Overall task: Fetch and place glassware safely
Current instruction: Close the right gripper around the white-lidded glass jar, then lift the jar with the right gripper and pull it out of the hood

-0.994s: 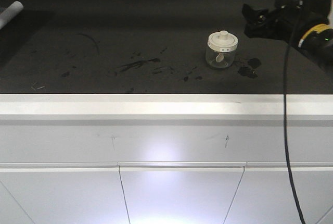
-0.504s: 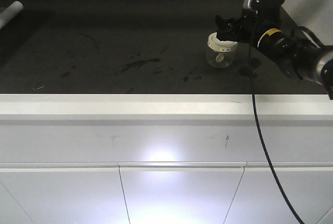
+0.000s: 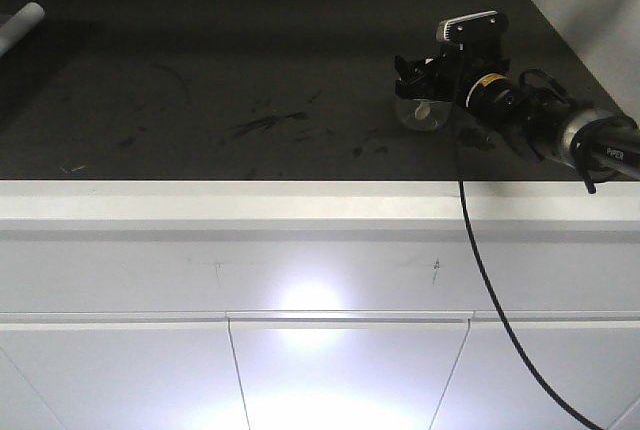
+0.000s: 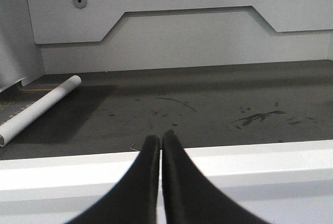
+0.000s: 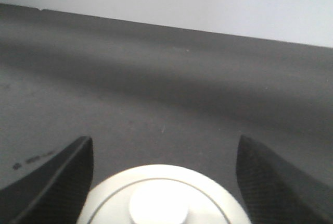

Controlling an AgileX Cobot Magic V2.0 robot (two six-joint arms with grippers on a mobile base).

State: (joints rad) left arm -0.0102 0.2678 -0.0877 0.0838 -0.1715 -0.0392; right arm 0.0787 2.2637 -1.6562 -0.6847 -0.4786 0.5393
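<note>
My right jaws stand spread, one finger [image 5: 54, 182] at 9 o'clock and the other at 3 o'clock of the jar's [image 3: 421, 116] lid [image 5: 161, 198]. The jar sits on the worktop [image 3: 200, 70], toward its 3 o'clock end. My left jaws are pressed together.
</note>
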